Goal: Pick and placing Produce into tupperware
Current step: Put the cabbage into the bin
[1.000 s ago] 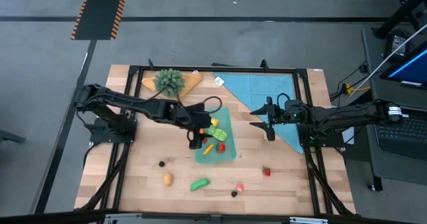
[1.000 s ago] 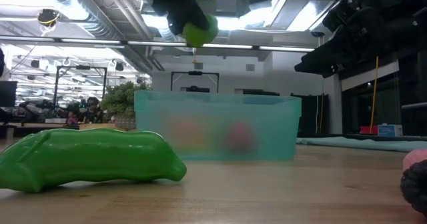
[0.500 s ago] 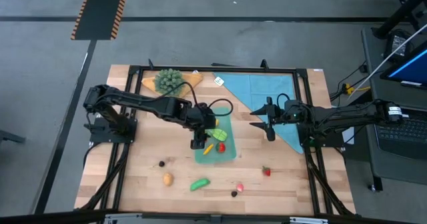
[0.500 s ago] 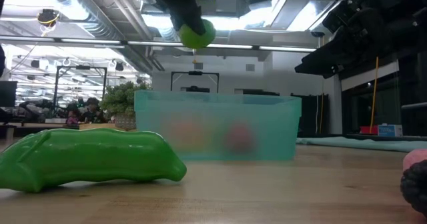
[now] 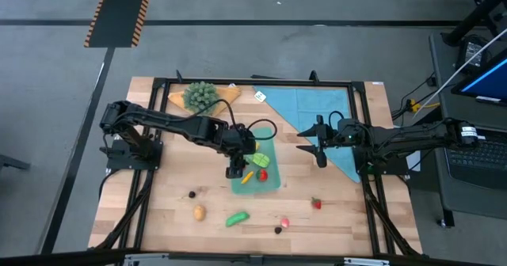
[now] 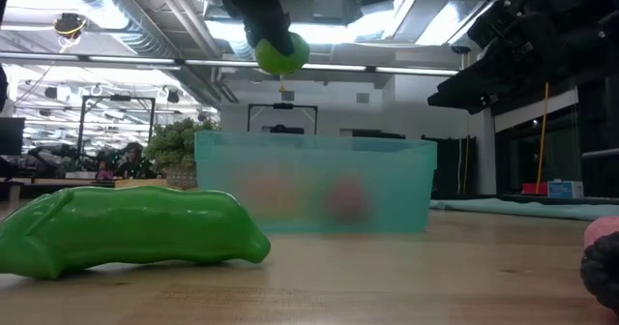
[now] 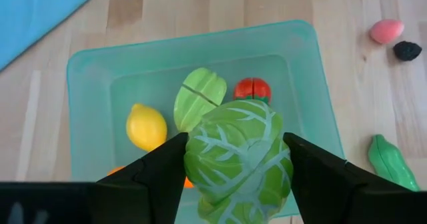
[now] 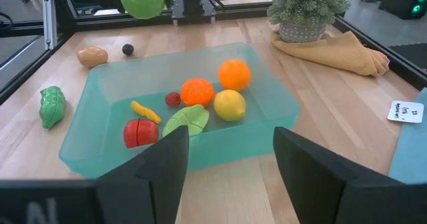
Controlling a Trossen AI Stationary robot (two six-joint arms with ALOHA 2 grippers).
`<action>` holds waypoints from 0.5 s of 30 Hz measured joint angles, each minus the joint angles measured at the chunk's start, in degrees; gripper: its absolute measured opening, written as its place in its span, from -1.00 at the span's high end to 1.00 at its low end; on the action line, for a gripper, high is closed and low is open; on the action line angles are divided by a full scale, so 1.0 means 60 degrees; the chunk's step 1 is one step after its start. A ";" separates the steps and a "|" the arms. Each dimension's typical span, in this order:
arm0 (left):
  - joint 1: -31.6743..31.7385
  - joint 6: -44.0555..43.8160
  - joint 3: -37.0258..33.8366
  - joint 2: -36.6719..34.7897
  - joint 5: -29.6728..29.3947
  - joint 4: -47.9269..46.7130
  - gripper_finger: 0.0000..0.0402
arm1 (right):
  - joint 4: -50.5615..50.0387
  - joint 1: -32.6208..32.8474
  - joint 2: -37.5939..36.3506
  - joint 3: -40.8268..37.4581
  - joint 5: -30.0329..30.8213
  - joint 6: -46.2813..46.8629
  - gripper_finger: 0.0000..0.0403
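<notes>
While left pincer (image 7: pixel 237 161) grips cabbage (image 7: pixel 238 157), above tupperware (image 7: pixel 90 84)

I see one small white label (image 8: pixel 404 111) on the worktop (image 8: pixel 320 117), but its print is too small to read.

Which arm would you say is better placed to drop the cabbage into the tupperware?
Left. The left gripper already holds the green cabbage above the tupperware. The right gripper holds nothing and hangs off to the container's side, over the blue cloth.
</notes>
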 joint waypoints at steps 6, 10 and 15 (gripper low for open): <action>0.0004 -0.0027 0.0000 0.0042 -0.0002 0.0021 -0.13 | 0.0003 0.0000 0.0000 0.0000 0.0000 0.0002 -0.10; -0.0059 -0.0032 -0.0009 0.0355 -0.0002 0.0046 -0.13 | 0.0003 0.0000 0.0000 0.0000 0.0000 0.0004 -0.10; -0.0119 -0.0016 -0.0007 0.0892 0.0002 0.0113 -0.13 | -0.0004 0.0004 0.0000 0.0000 0.0000 0.0004 -0.10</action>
